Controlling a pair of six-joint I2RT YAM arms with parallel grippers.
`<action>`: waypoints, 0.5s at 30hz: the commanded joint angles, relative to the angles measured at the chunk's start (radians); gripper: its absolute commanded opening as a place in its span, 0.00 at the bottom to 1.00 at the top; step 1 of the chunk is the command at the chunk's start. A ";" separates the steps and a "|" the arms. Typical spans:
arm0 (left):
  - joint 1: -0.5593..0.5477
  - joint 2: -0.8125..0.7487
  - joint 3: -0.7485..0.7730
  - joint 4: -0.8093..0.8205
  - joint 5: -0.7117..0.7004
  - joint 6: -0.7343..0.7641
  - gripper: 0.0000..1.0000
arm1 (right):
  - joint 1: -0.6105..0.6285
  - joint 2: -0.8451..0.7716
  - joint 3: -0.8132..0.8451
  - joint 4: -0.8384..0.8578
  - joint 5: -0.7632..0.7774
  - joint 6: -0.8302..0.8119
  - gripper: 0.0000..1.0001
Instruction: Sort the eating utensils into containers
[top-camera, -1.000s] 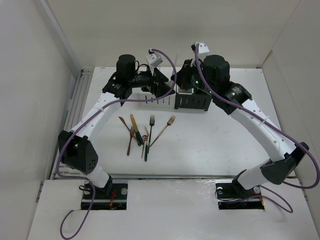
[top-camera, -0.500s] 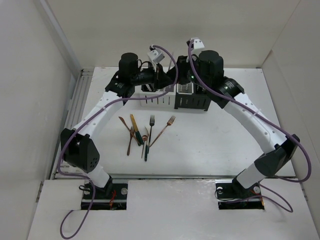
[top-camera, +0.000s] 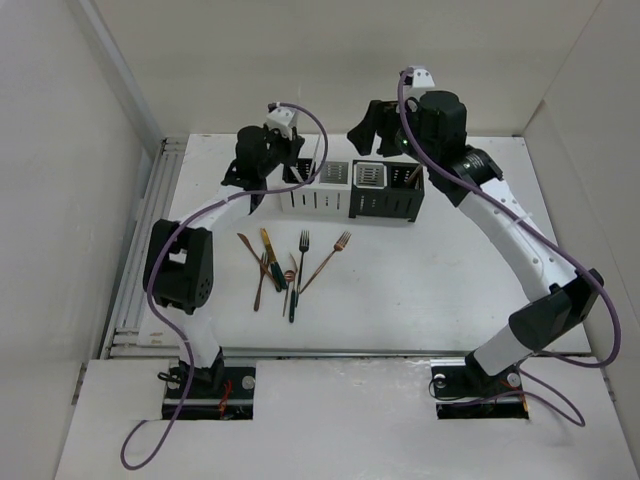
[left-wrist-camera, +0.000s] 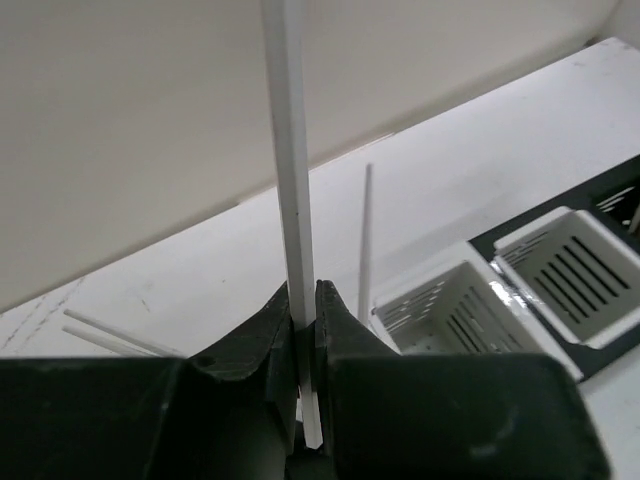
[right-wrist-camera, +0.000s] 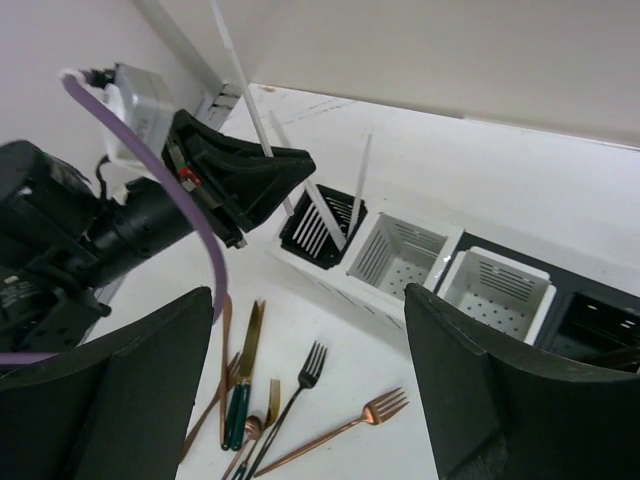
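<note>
My left gripper (left-wrist-camera: 305, 300) is shut on a white stick (left-wrist-camera: 285, 120) that stands nearly upright, just left of the leftmost container (top-camera: 300, 192). The right wrist view shows that gripper (right-wrist-camera: 245, 180) above the dark-lined caddy (right-wrist-camera: 320, 228), which holds more white sticks (right-wrist-camera: 322, 208). The containers (top-camera: 352, 192) form a row, white on the left and black on the right. My right gripper (top-camera: 372, 130) hangs open and holds nothing above the row's far side. Loose eating utensils (top-camera: 288, 265) lie on the table: a copper fork (right-wrist-camera: 335, 428), a black fork (right-wrist-camera: 297, 392) and a green-handled gold knife (right-wrist-camera: 243, 380).
White walls close in the table (top-camera: 450, 270) at the back and on both sides. Purple cables (top-camera: 310, 120) loop off both wrists. A slotted rail (top-camera: 150, 210) runs along the table's left edge.
My left gripper shut on the white stick and swung left and down with it. My right gripper opened and moved level toward the back of the table.
</note>
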 joint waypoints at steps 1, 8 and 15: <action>-0.002 0.026 -0.013 0.229 -0.069 -0.005 0.00 | -0.014 -0.027 0.004 0.016 0.016 -0.024 0.82; 0.019 0.103 -0.044 0.306 -0.048 -0.059 0.00 | -0.047 0.020 0.085 -0.052 0.016 -0.057 0.82; 0.019 0.149 -0.105 0.340 -0.071 -0.059 0.10 | -0.056 0.053 0.137 -0.098 0.016 -0.075 0.82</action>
